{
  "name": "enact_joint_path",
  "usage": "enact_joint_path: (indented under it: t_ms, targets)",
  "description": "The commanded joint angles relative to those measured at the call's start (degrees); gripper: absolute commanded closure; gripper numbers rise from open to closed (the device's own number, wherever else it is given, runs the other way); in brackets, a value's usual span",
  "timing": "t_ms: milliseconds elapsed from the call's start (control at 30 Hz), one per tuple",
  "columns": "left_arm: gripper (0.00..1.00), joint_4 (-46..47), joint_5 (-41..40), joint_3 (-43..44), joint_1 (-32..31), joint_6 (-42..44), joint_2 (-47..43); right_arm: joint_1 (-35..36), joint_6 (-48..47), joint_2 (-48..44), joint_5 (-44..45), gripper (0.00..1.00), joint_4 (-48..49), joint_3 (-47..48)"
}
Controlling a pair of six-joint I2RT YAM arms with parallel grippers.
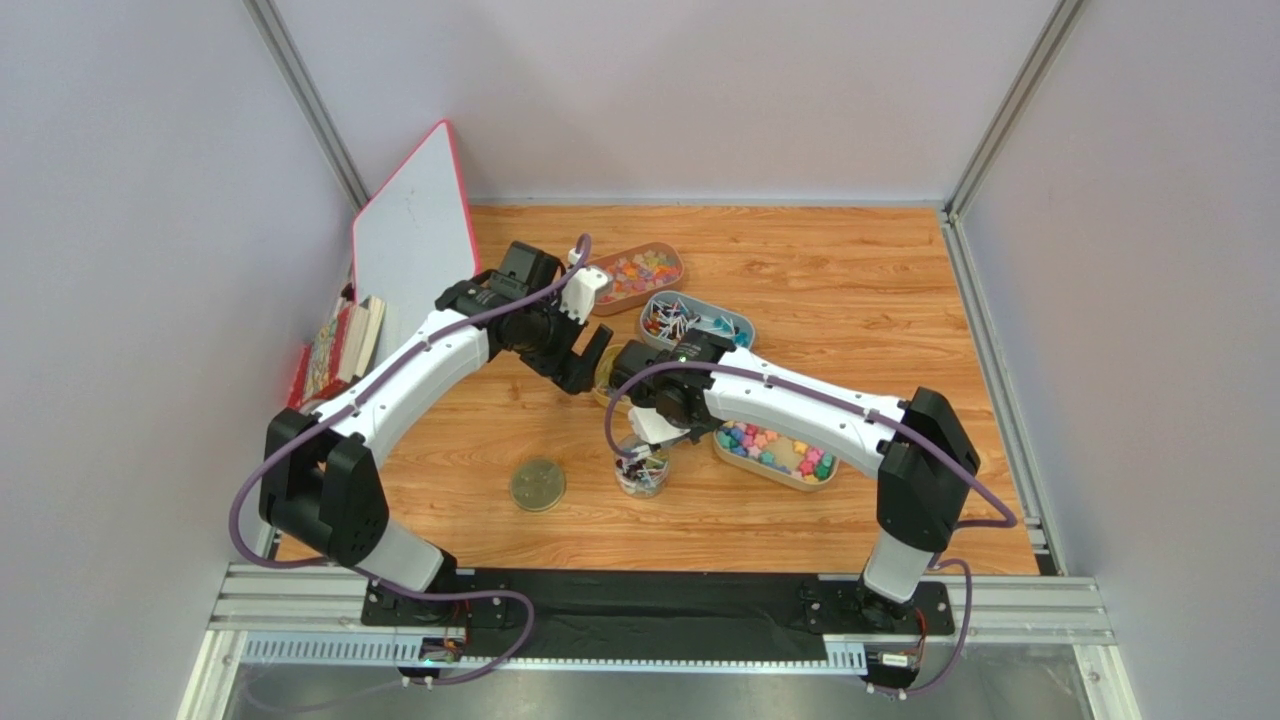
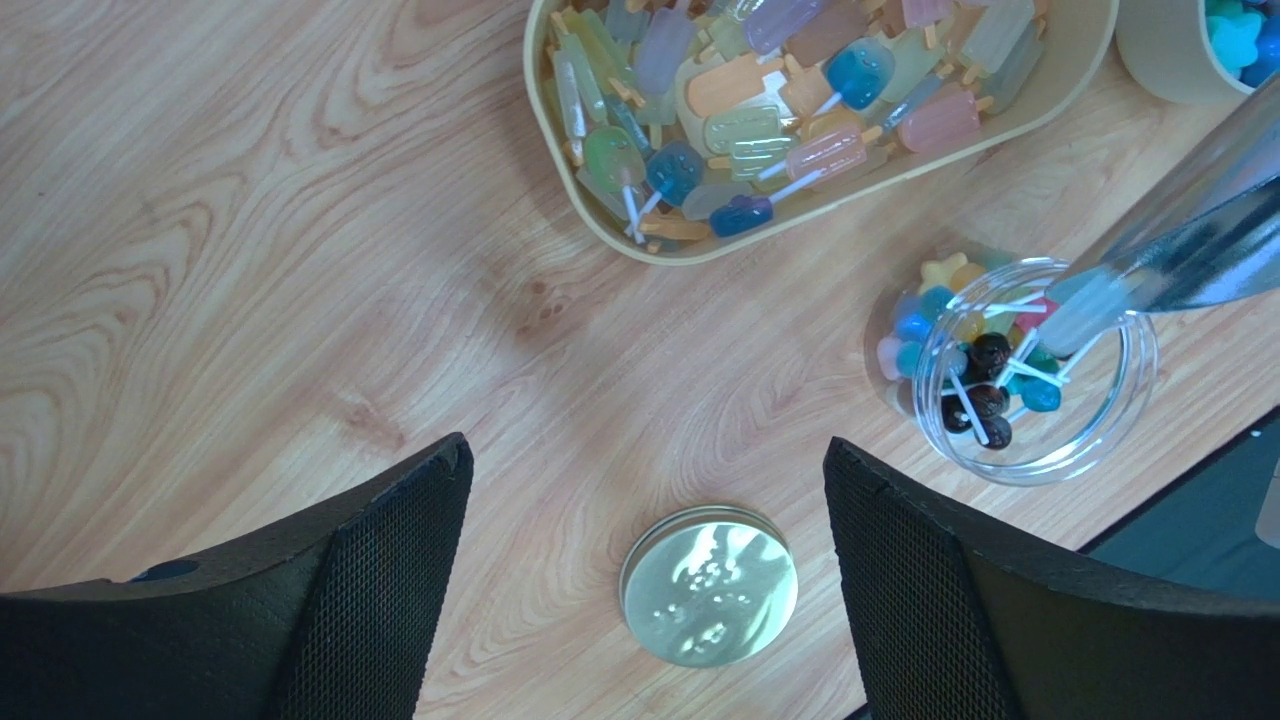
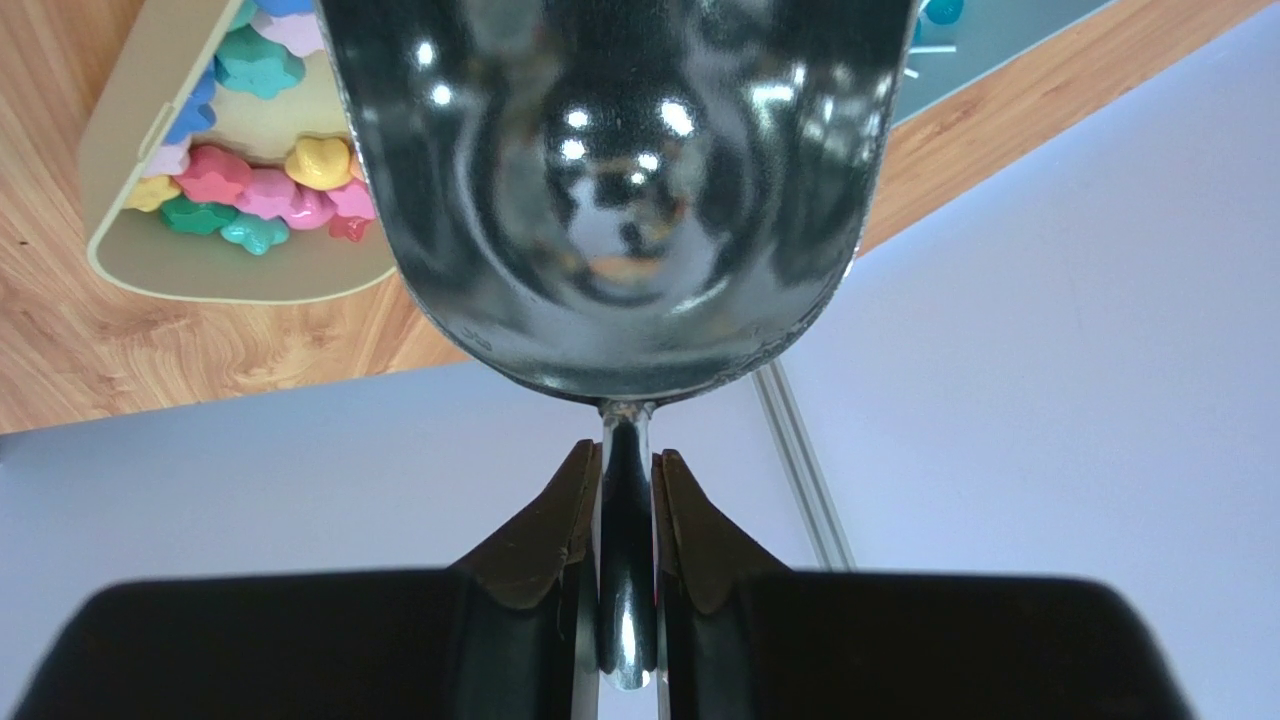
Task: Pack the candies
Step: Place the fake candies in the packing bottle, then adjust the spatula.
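Jaws of the left gripper (image 2: pixel 643 468) stood wide apart above the table (image 2: pixel 226 225), gripping nothing, and the round lid (image 2: pixel 706 585) showed in the gap at 6 o'clock of the left wrist view. At 12 o'clock a tan tray (image 2: pixel 535 90) held pastel candies (image 2: pixel 751 105). At 3 o'clock more lay in the clear jar (image 2: pixel 1037 474), a metal scoop (image 2: pixel 1187 225) reaching over its rim. The right gripper (image 3: pixel 627 458) was clamped on the scoop's handle, with star-shaped candies at 10 o'clock.

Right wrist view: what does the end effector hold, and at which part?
The right end effector grips a metal scoop by its thin handle, right behind the bowl.
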Motion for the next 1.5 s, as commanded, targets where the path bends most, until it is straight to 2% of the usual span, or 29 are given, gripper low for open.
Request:
enact_joint_path:
  t_ms: [0,167,233,300,333,433,533,700,900,1167,1267,1300,1367,1400,1467]
  targets:
    - [0.08,-0.1,2.9,0.5,-0.2,-1.1,0.9,1.0,-0.7,-1.4,5.9,1.0,-17.0,0.6]
    - [0.09,0.0,5.9,0.4,-0.1,-1.5,0.6,1.2,1.1,-1.7,5.9,1.0,-17.0,1.3]
    - [0.12,0.8,7.5,-0.2,-0.1,-2.2,0.1,1.0,3.3,-2.2,2.7,1.0,-17.0,2.6]
    - [0.23,1.4,15.0,-1.1,-0.1,-1.5,0.0,-0.3,6.5,-2.4,-1.8,1.0,-16.8,5.0]
    - [0.38,1.6,18.3,-1.3,-0.1,-1.3,0.0,-1.2,10.7,-2.5,-6.8,1.0,-17.0,7.4]
    - [0.46,2.5,32.7,-0.9,-0.1,-2.8,1.3,-6.0,15.2,-4.0,-15.7,1.0,-16.2,7.8]
    - [0.42,3.1,37.4,0.6,-0.1,-5.2,3.9,-9.7,16.1,-7.2,-18.7,1.0,-12.5,3.9]
    - [0.41,3.9,42.1,4.6,1.3,-8.7,9.2,-9.8,17.0,-9.7,-19.5,1.0,-10.3,2.0]
    - [0.41,4.7,44.3,7.8,1.5,-11.0,12.9,-9.8,16.6,-9.7,-20.9,1.0,-10.2,4.8]
    - [0.44,6.0,46.4,7.8,1.5,-12.3,14.4,-9.8,17.3,-7.1,-21.9,1.0,-10.3,8.7]
    - [0.54,6.9,48.6,7.9,1.6,-12.6,14.8,-9.8,17.4,-5.9,-22.9,1.0,-10.4,10.3]
    - [0.65,7.2,50.8,7.9,1.6,-13.0,15.0,-9.7,17.4,-5.4,-23.1,1.0,-10.5,10.3]
    - [0.76,8.5,53.9,7.7,1.7,-13.4,15.4,-9.7,17.1,-5.1,-23.7,1.0,-10.5,10.2]
    - [0.89,9.0,56.8,7.5,1.8,-13.8,15.5,-9.8,17.1,-5.3,-24.5,1.0,-10.4,10.1]
    - [1.0,9.7,59.2,6.7,2.0,-13.8,15.4,-9.9,17.7,-6.0,-25.4,1.0,-10.3,8.9]
